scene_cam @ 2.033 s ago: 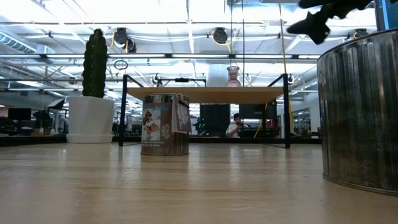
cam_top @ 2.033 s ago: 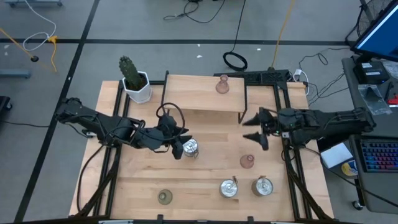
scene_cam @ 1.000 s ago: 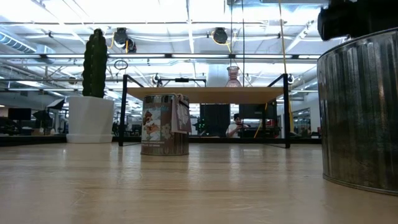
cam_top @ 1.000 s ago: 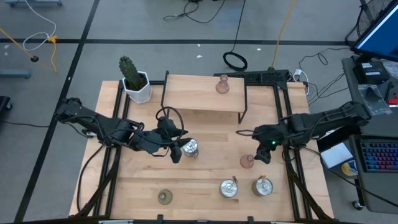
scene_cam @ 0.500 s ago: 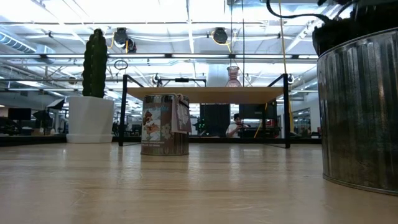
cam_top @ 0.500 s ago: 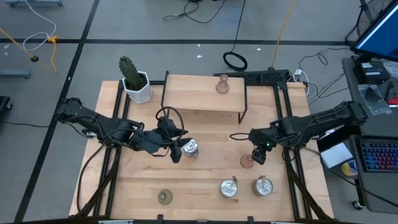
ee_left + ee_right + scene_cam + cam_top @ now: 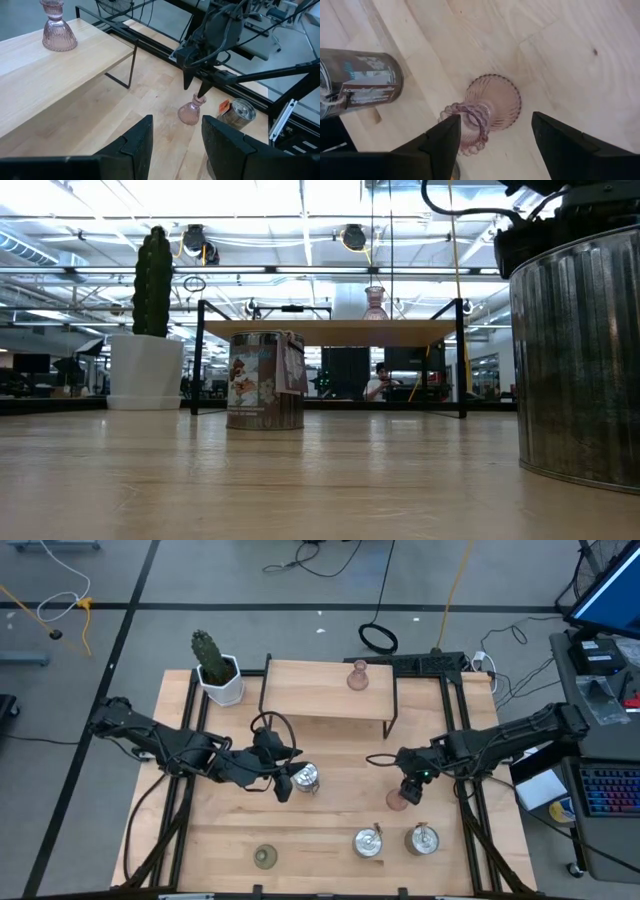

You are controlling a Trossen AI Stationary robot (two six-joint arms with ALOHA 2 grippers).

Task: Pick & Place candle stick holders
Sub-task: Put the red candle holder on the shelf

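A pinkish glass candle stick holder point(image 7: 398, 800) stands upright on its base on the table at the right. My right gripper point(image 7: 495, 119) hangs over it, pointing down and open, with one finger on each side of its neck point(image 7: 470, 125); I cannot tell whether a finger touches it. My left gripper point(image 7: 175, 137) is open and holds nothing. It is raised mid-table beside a silver holder point(image 7: 306, 777) that stands on the table. Another pinkish holder point(image 7: 357, 677) stands on the wooden shelf point(image 7: 320, 700). An olive-green holder point(image 7: 264, 857) stands near the front edge.
Two silver holders point(image 7: 369, 843) point(image 7: 423, 839) stand near the front edge, close to the right gripper. A white pot with a cactus point(image 7: 218, 675) sits at the far left corner. The shelf's black legs point(image 7: 391, 720) stand behind the pinkish holder.
My right gripper has come down and moved toward the table's near edge, until its fingers stand around the pinkish holder on the table. The holder has not moved.
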